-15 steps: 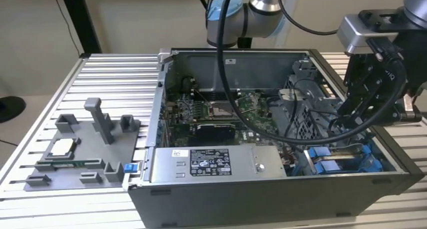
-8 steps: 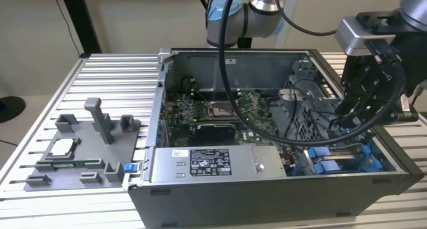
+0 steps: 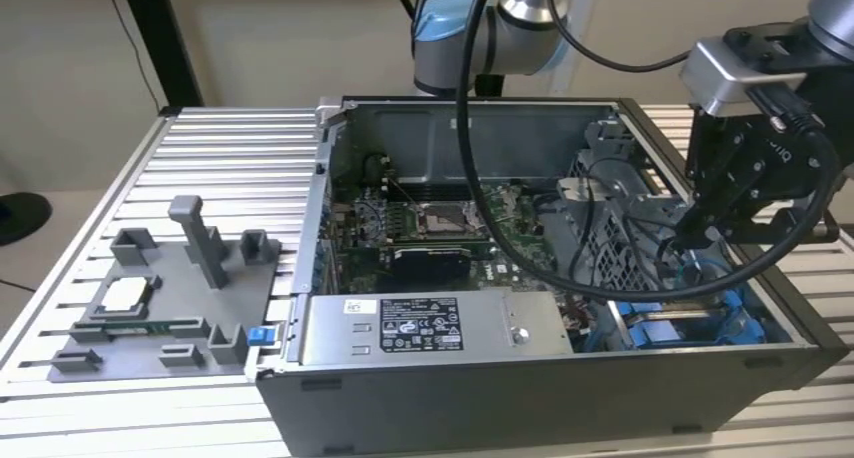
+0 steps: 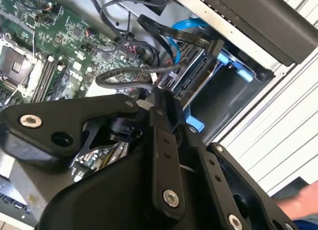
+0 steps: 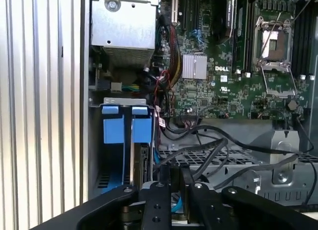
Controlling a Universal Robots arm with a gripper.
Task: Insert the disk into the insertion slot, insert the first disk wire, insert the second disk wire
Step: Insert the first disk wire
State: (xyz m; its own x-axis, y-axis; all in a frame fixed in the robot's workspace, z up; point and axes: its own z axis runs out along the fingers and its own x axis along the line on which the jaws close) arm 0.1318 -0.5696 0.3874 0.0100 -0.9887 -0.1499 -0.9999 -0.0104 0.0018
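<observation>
Exterior view | end effector beside case wall (cables crowding)

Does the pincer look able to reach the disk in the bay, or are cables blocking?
Probably yes. The pincer hangs just beside the disk in its blue carrier, and the case is open on that side. Loose black cables crowd close around it and might snag.

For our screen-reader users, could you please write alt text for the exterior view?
A black gripper reaches down into an open computer case at the exterior view's right, above blue carriers. The motherboard and power supply lie exposed, and a grey fixture sits on the slatted table at its left.
</observation>
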